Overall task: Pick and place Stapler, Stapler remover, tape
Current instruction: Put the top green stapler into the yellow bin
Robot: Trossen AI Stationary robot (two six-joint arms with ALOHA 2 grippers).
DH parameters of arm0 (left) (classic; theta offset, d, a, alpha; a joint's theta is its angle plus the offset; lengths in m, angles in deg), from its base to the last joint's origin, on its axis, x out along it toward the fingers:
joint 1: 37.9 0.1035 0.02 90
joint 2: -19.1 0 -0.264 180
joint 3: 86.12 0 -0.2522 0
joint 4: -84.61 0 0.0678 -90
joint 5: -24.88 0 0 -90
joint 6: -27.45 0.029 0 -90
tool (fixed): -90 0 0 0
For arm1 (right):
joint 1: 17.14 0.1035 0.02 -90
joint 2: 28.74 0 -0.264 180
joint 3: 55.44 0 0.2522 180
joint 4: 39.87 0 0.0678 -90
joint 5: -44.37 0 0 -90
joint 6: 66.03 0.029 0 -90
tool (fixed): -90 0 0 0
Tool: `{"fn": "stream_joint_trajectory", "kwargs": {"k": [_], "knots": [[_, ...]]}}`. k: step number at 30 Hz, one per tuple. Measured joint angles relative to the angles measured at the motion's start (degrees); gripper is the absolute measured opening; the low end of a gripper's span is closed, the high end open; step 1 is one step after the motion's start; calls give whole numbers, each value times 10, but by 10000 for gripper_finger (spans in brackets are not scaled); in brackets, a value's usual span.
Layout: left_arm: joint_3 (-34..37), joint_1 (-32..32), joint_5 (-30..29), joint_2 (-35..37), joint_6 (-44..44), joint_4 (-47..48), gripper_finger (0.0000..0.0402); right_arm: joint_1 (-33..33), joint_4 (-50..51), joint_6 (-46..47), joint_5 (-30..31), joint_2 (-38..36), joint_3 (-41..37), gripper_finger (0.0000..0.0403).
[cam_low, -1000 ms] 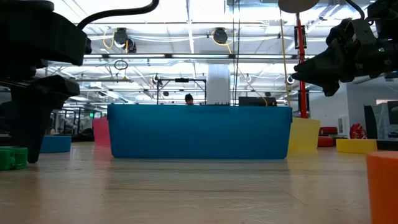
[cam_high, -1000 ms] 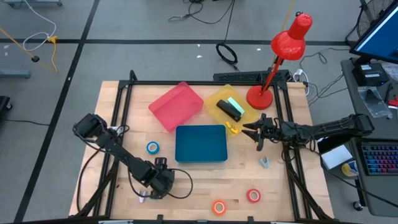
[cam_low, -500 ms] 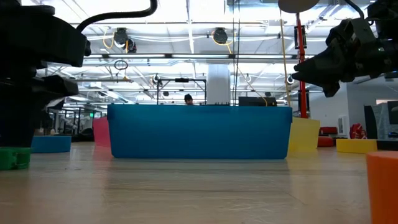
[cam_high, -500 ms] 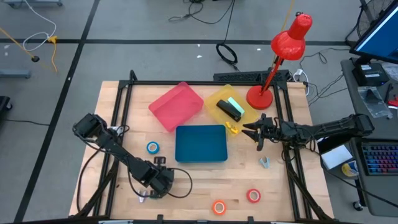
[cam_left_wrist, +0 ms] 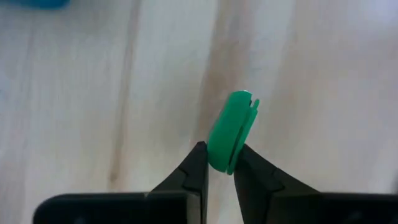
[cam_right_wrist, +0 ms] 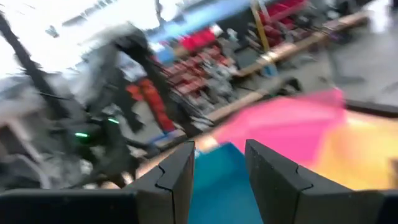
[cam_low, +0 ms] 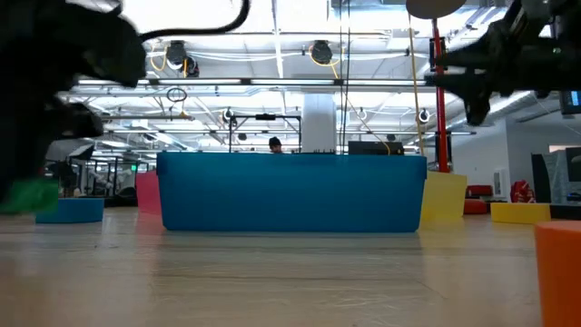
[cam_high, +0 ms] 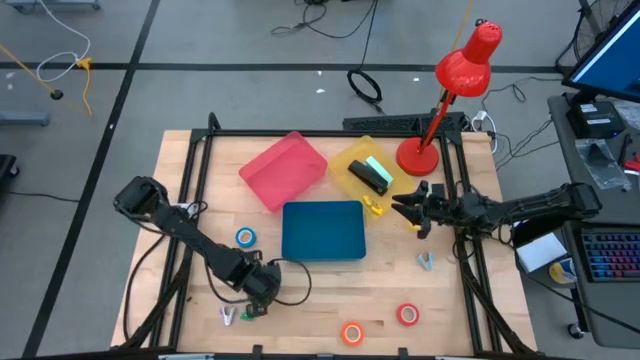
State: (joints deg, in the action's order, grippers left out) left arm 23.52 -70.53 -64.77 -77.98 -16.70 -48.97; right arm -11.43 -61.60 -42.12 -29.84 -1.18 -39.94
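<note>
My left gripper [cam_left_wrist: 217, 155] is at the table's near left [cam_high: 252, 305], shut on a small green oblong piece [cam_left_wrist: 231, 130], which shows as a green blur in the low view [cam_low: 32, 195]. My right gripper [cam_high: 415, 215] hovers open and empty between the yellow tray [cam_high: 350, 158] and the table's right edge. The black stapler [cam_high: 372, 178] lies in the yellow tray. A small grey-blue stapler remover [cam_high: 426, 262] lies on the table below my right gripper. Blue [cam_high: 245, 237], orange [cam_high: 351, 333] and red [cam_high: 407, 315] tape rolls lie flat on the wood. My left gripper pinches the green piece's two flat faces at one end [cam_left_wrist: 221, 163] between its two fingertips [cam_left_wrist: 198, 163]. The fingers come from above, pointing down. The piece stands on edge beyond the fingertips, clear of the table.
A pink tray [cam_high: 283, 170] and a blue tray [cam_high: 322, 230] sit mid-table; the blue one fills the low view's middle [cam_low: 290, 191]. A red desk lamp [cam_high: 440, 110] stands at the far right. A small pale bit [cam_high: 228, 316] lies beside my left gripper. Yellow bits [cam_high: 375, 207] lie by the yellow tray.
My left gripper has shut on the green piece and lifted it off the table, shifting slightly toward the table's right. My right gripper has risen a little and is moving.
</note>
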Motion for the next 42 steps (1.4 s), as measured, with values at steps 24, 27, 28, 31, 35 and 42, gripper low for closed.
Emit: {"fn": "stream_joint_trajectory", "kwargs": {"k": [24,27,28,31,35,42], "knots": [[-144,189,-141,89,145,-176,48,26,90,-263,-130,320,338,113],[-162,207,-163,88,168,-146,48,17,87,-254,-130,339,357,123],[-165,212,-176,88,171,-145,48,15,88,-243,-130,346,361,129],[-165,221,-202,89,169,-132,48,7,91,-215,-129,350,369,156],[-165,231,-208,88,170,-132,48,2,82,-202,-129,348,376,197],[-165,240,-210,89,171,-146,48,0,45,-201,-127,384,383,231]]}}
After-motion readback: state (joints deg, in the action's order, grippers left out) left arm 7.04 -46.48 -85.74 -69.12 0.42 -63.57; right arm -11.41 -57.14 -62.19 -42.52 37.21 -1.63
